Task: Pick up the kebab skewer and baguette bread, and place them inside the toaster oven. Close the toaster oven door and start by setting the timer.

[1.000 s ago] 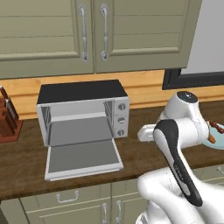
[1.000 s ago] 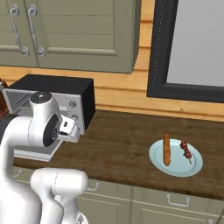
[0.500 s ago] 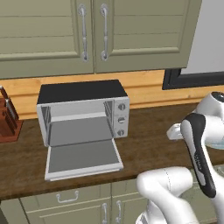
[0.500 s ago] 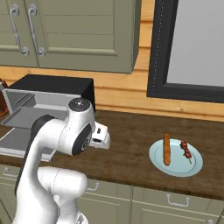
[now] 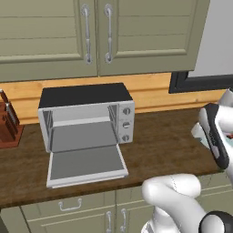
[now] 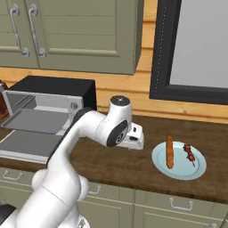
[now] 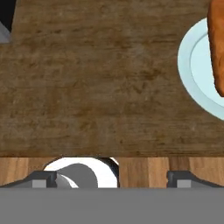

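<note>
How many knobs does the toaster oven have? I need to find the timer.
3, stacked in a column on the toaster oven's right panel: top knob, middle knob, bottom knob. None look hidden.

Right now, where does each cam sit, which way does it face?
Left base view: behind-left, facing the toaster oven with its toaster oven door down; arm at lower right.
Right base view: behind-right, facing plate, baguette bread, kebab skewer; arm at lower left.
Hand view: on the hand, looking down at counter; open pincer tips at bottom.
Right base and hand views share plate and baguette.
</note>
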Robot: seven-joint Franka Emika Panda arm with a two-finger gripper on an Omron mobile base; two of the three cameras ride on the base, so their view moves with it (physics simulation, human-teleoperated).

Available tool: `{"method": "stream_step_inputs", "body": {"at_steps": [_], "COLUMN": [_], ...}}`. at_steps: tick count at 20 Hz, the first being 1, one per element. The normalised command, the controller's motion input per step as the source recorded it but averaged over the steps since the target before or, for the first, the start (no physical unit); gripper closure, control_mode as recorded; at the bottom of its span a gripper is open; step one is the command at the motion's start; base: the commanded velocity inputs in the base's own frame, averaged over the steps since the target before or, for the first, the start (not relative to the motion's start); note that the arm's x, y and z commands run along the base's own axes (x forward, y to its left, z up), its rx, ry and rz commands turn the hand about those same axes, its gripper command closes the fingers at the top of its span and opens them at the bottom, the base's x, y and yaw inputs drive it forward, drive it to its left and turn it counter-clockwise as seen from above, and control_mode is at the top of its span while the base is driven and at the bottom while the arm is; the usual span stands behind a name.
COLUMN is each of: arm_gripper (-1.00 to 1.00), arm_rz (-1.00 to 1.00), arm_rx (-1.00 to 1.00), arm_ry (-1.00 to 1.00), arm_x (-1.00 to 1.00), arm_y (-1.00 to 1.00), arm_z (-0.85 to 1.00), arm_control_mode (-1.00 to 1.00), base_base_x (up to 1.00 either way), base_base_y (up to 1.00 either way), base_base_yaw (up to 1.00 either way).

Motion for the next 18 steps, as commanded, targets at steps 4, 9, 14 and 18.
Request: {"method": "stream_step_inputs", "body": {"at_steps": [4,9,14,18], "arm_gripper": [-1.0,-1.0,-1.0,-1.0], "arm_rz": [0.0,0.0,0.01,0.05], "arm_rx": [-0.08,-0.06,-0.01,0.0], "arm_ry": [0.2,0.12,0.03,0.07], "arm_x": [0.61,0.59,0.59,0.72], "arm_y": [-1.0,-1.0,-0.82,-0.44], "arm_z": [-0.27,-0.51,-0.55,-0.38], "arm_control_mode": [-1.0,-1.0,-1.0,-1.0], "base_base_x": [0.0,0.0,0.0,0.0], "base_base_y": [0.0,0.0,0.0,0.0], "base_base_yaw": [0.0,0.0,0.0,0.0]}}
